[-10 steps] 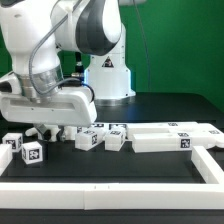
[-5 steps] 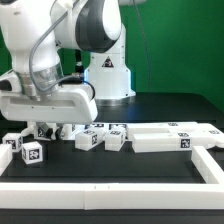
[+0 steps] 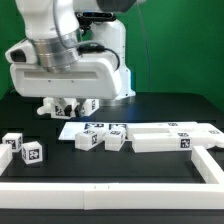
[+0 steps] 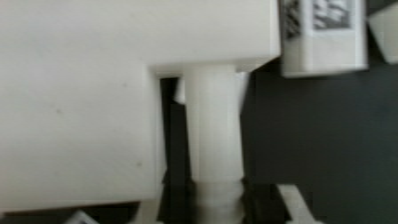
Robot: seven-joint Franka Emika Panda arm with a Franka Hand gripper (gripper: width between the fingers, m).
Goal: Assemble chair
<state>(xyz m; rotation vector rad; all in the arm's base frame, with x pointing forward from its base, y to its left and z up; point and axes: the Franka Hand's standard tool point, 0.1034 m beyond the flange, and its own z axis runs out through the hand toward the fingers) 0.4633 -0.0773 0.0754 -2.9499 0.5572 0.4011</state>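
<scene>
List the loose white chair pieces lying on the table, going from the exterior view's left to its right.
Leftmost block → second block → third block → fourth block → long panel.

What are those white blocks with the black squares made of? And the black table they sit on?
The white blocks look like hard plastic, smooth and faintly matte: crisp moulded edges, even colour. Their black squares seem to be printed labels, but they are too small to be sure. The table looks matte black, perhaps cloth or a coated board: it shows little shine.
</scene>
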